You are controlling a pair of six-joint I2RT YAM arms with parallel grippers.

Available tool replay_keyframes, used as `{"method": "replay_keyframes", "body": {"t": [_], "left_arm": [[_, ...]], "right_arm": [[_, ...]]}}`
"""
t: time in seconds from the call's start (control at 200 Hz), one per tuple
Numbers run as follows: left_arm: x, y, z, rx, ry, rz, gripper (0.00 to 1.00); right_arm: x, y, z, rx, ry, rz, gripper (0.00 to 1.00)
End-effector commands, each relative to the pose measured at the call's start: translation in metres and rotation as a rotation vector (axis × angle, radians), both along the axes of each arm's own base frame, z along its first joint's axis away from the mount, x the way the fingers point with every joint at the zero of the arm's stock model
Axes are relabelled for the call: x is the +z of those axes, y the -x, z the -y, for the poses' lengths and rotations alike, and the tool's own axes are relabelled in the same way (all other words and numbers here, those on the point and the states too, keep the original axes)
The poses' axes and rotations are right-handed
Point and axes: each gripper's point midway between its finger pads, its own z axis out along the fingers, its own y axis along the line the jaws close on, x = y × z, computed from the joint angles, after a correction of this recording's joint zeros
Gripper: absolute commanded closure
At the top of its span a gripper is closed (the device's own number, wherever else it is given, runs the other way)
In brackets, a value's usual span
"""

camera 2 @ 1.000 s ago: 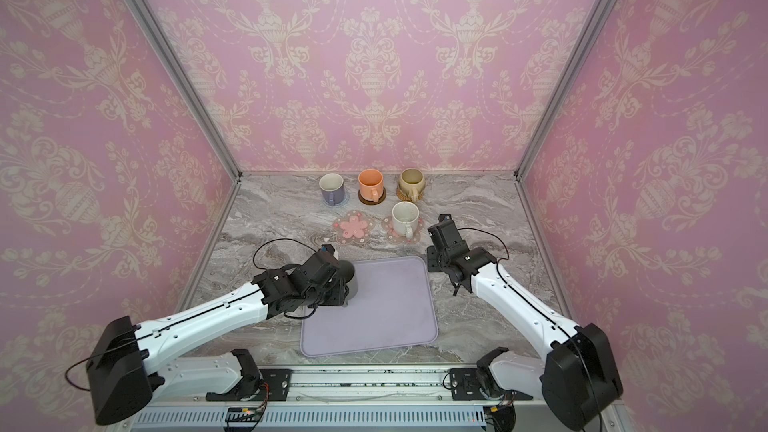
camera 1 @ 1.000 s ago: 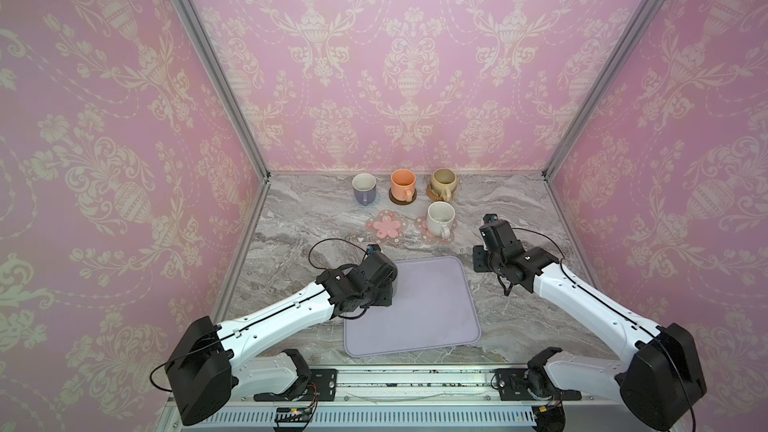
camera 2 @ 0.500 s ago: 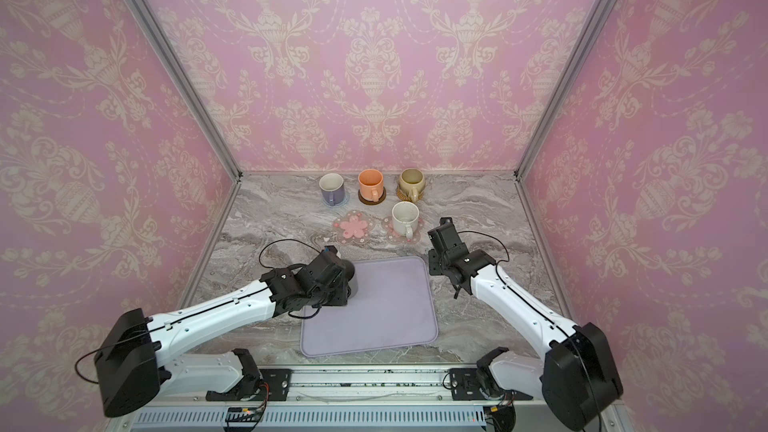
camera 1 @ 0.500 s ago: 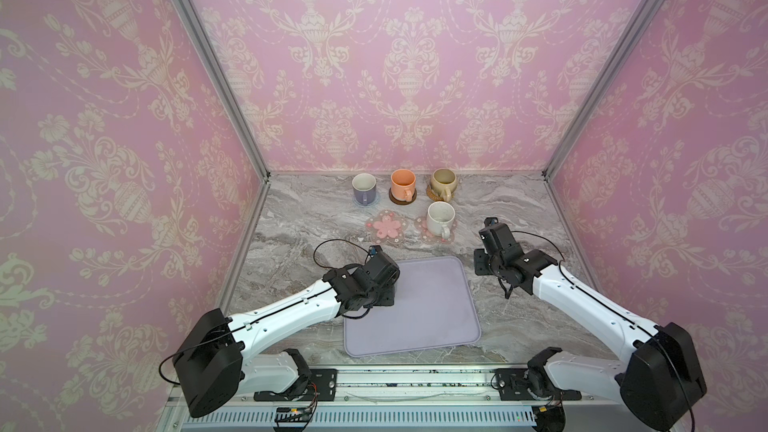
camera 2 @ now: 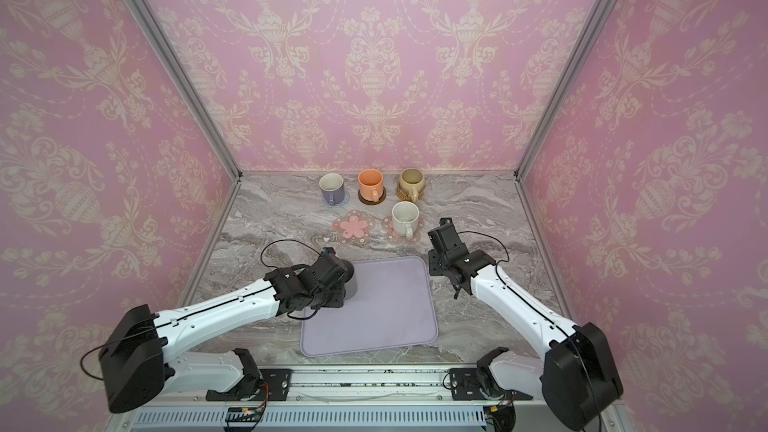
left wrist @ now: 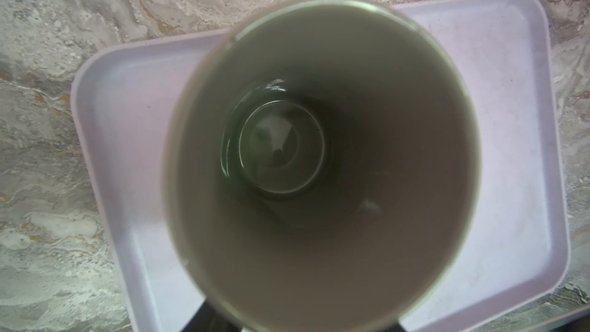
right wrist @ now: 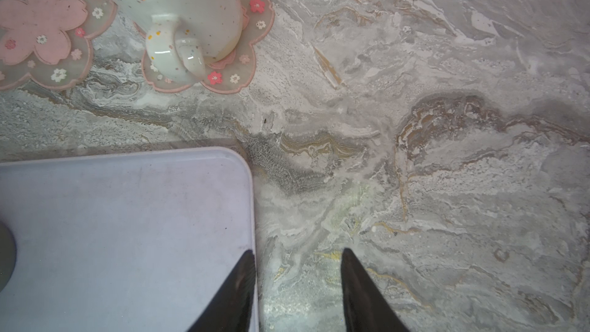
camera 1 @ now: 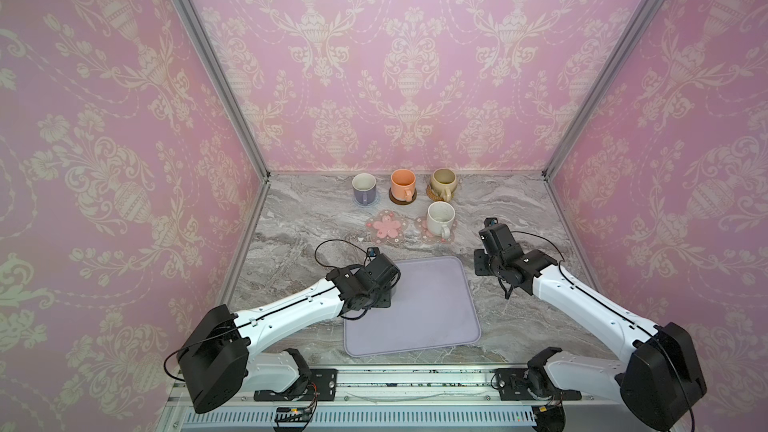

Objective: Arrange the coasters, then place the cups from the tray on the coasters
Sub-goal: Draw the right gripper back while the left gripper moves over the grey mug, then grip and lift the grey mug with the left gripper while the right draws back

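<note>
A: Grey mug (camera 2: 351, 280), where is it?
B: Upright at the tray's (camera 1: 432, 317) far left corner, under the left gripper (camera 2: 337, 284); whether those jaws pinch it, I cannot tell.
A: And the right gripper (right wrist: 298, 252)?
B: Fingers spread apart over the marble tabletop (right wrist: 415, 122), just beside the tray's right edge, near its far corner.

I see the marble table (camera 1: 311, 218) carrying the tray (camera 1: 436, 317), with 5 coasters (camera 1: 384, 227) beyond the tray's far edge.
</note>
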Motion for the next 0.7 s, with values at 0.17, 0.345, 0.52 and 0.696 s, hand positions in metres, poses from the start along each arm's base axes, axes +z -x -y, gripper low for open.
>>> {"method": "replay_keyframes", "body": {"t": [0.17,0.345,0.52,0.696], "left_arm": [[0.004,0.001,-0.016,-0.046,-0.110,0.026,0.56],[0.001,0.001,-0.009,-0.061,-0.084,0.020,0.54],[-0.004,-0.005,0.002,-0.045,-0.049,0.019,0.54],[-0.009,-0.008,0.005,-0.043,-0.056,0.012,0.55]], "right_arm": [[0.006,0.002,0.008,-0.012,0.018,0.024,0.53],[0.006,0.002,0.007,-0.014,0.009,0.024,0.53],[0.007,0.002,0.005,-0.014,0.000,0.026,0.53],[0.009,0.002,0.005,-0.014,0.001,0.026,0.53]]}}
